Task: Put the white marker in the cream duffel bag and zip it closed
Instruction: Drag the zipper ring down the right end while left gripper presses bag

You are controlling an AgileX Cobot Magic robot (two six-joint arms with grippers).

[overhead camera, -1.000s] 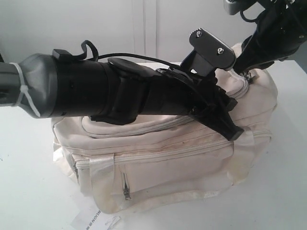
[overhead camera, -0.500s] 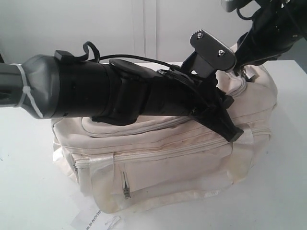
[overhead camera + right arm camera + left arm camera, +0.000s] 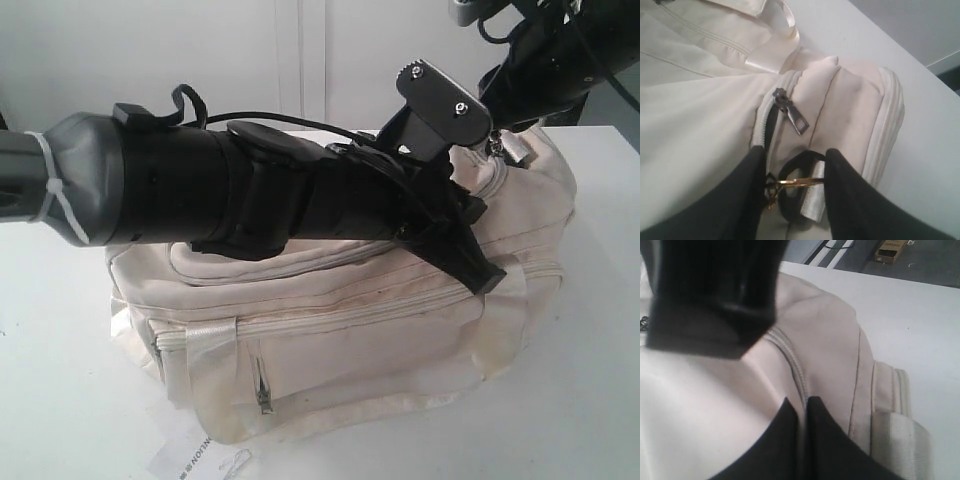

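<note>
The cream duffel bag [image 3: 350, 330] lies on the white table, its front zip pocket facing the exterior view. My left gripper [image 3: 480, 272] presses on its top right part; in the left wrist view the gripper [image 3: 803, 402] is shut on nothing and rests against a seam of the bag [image 3: 825, 340]. My right gripper [image 3: 497, 138] hangs over the bag's right end. Its jaws [image 3: 795, 152] hold a gold zip pull [image 3: 800, 182] with a black loop and silver tab. A dark metal slider [image 3: 792, 114] lies beside a short open gap of zip. The white marker is out of view.
A white paper tag with printed text [image 3: 195, 455] lies on the table [image 3: 600, 350] by the bag's front left corner. My left arm spans the exterior view above the bag. A cardboard box [image 3: 892, 249] sits on the floor beyond the table.
My right gripper has moved to the left at the bag's right end, taking the zip pull with it. The left arm and the bag have barely moved.
</note>
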